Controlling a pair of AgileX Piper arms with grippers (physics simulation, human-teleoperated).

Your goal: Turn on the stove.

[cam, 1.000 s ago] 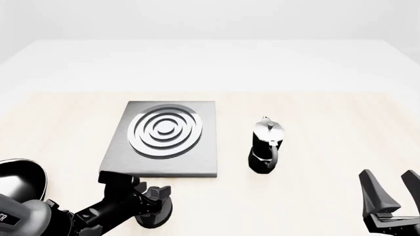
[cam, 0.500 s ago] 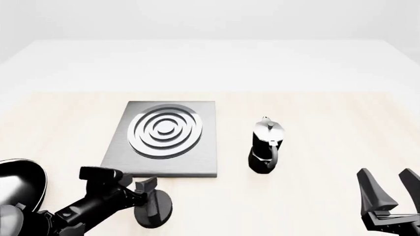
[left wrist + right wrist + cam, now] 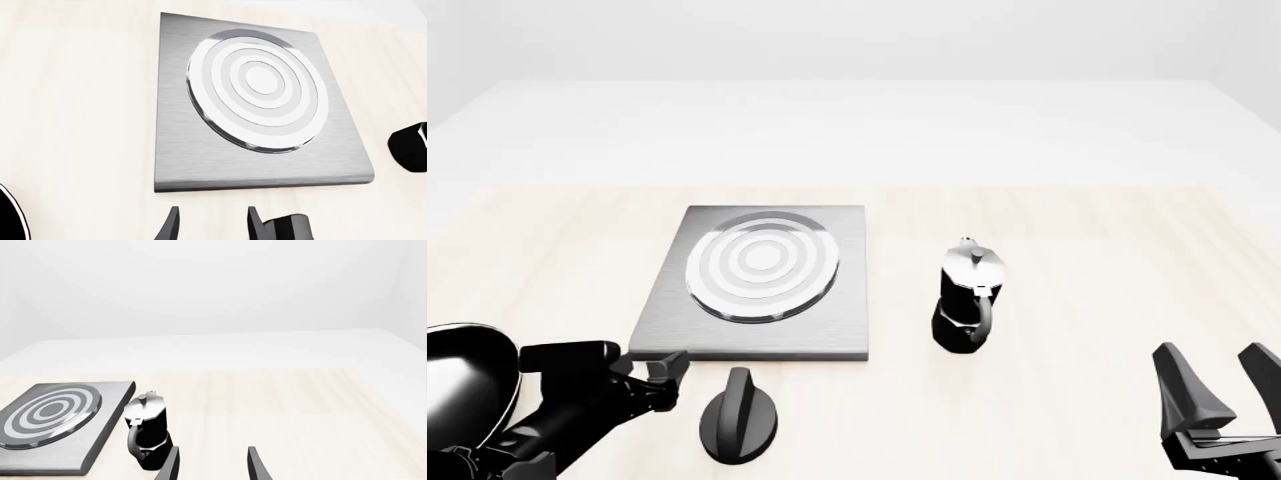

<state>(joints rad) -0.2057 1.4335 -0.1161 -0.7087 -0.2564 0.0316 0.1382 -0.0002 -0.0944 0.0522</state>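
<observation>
The stove [image 3: 827, 330] is a brushed grey slab left of centre on the table, and its round burner [image 3: 761, 265] shows pale, bright rings. The left wrist view has the stove [image 3: 175, 150] and its burner [image 3: 259, 90] close up. In front of the slab's near edge stands a black dial [image 3: 738, 415], its ridge pointing away from me. My left gripper [image 3: 670, 381] hangs open just left of the dial, apart from it. The dial [image 3: 287, 227] lies beside the left gripper [image 3: 210, 225] in the wrist view. My right gripper [image 3: 1224, 385] is open at the near right, holding nothing.
A black-and-silver coffee pot [image 3: 968, 300] stands right of the stove, and the right wrist view shows the coffee pot [image 3: 147, 432] to the left of the right gripper [image 3: 210, 465]. A glossy black rounded shape [image 3: 467, 380] sits at the near left edge.
My left gripper has come off the dial and drawn back to the left. The dial's ridge now points away from me. The burner rings have gone from dark-grooved to pale and bright.
</observation>
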